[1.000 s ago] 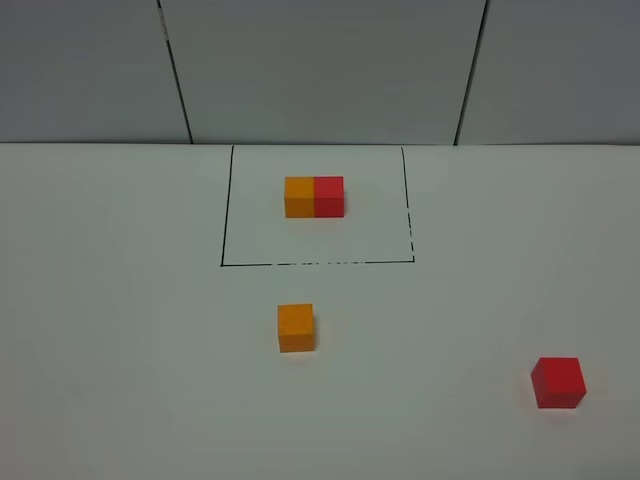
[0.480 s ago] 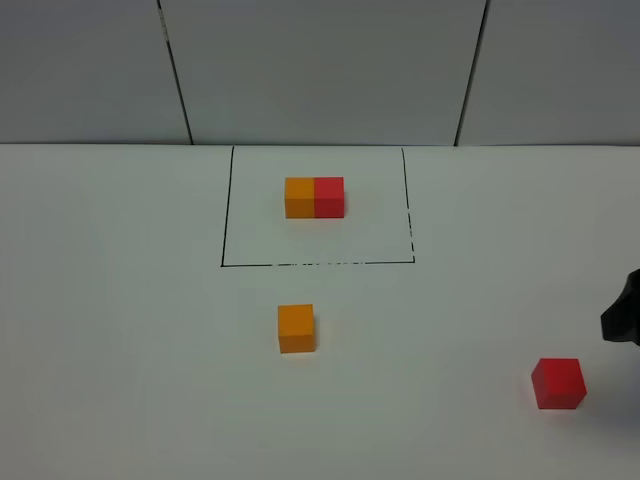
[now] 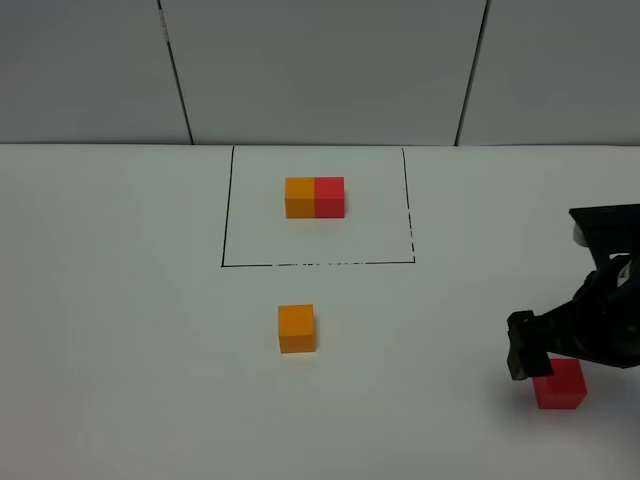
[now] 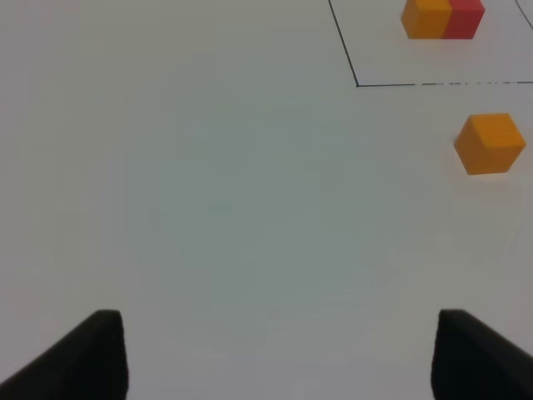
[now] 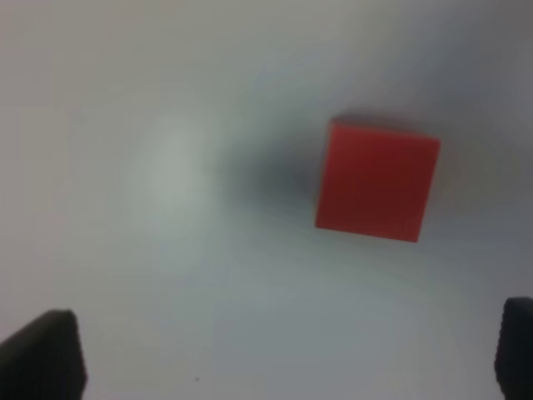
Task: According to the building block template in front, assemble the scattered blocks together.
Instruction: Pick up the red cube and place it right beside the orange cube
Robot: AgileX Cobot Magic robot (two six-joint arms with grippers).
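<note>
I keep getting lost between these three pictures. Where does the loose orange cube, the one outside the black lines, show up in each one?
Exterior high: the loose orange cube sits near the middle, just in front of the black-framed orange-red pair, outside its line.
Left wrist: the same cube lies just outside the frame's near line.
Right wrist: not in it; only the red cube shows.
Shared landmark: the framed pair, also seen in the left wrist view.

Bare worktop (image 3: 120, 350) rings the orange cube (image 3: 296, 328); the template (image 3: 315, 197) stands well apart at twelve o'clock. The right tool (image 5: 279, 358) overhangs the red cube (image 3: 562, 390) from ten to one o'clock.
</note>
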